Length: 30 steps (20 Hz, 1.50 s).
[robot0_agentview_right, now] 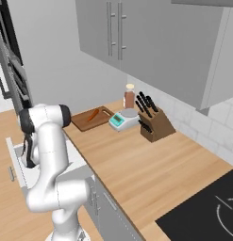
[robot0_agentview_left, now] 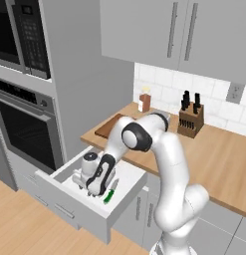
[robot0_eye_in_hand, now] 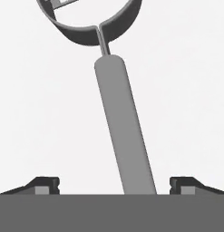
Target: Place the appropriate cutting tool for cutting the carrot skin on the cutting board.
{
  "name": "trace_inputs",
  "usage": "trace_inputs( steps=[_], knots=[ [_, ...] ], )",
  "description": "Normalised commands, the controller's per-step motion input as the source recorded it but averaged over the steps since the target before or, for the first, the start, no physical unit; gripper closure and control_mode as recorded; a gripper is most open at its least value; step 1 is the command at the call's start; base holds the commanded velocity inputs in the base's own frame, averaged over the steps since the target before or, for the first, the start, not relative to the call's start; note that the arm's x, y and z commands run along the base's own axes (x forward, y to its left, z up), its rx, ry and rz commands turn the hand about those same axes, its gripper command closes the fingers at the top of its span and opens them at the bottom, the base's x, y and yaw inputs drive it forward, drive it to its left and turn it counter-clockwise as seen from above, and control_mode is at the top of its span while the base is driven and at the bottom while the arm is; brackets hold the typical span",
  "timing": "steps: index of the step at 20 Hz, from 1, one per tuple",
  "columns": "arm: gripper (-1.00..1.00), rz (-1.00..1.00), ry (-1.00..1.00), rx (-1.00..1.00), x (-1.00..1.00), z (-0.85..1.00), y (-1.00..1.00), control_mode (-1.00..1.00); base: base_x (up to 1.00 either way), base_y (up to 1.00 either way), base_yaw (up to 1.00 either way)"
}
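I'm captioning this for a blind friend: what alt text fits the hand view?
A grey metal peeler lies on a white surface, its handle running between the open gripper and its loop-shaped head at the top. The two dark fingertips stand wide on either side, not touching it.

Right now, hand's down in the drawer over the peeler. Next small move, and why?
Probably lower a little further, then close. In the hand view the peeler handle runs up between the two fingertips, which stand wide apart on either side and touch nothing. The hand is already low in the open drawer.
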Motion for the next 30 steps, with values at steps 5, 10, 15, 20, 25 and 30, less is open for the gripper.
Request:
trace_inputs(
  steps=[5, 10, 15, 20, 25, 30],
  knots=[
    [1.00, 0.02, 0.00, 0.00, 0.04, -0.23, 0.00, -1.00, 0.00, 0.00, 0.00],
    [1.00, 0.01, -0.02, 0.00, 0.00, 0.00, 0.00, -1.00, 0.00, 0.00, 0.00],
    [1.00, 0.00, -0.07, 0.00, -0.01, 0.41, -0.01, -1.00, 0.00, 0.00, 0.00],
    [1.00, 0.00, -0.21, 0.00, -0.34, 1.00, -0.27, -1.00, 0.00, 0.00, 0.00],
    [1.00, 0.00, -0.19, 0.00, -0.17, 1.00, -0.20, -1.00, 0.00, 0.00, 0.00],
    [1.00, 0.00, -0.12, 0.00, 0.14, 0.99, -0.27, -1.00, 0.00, 0.00, 0.00]
  ],
)
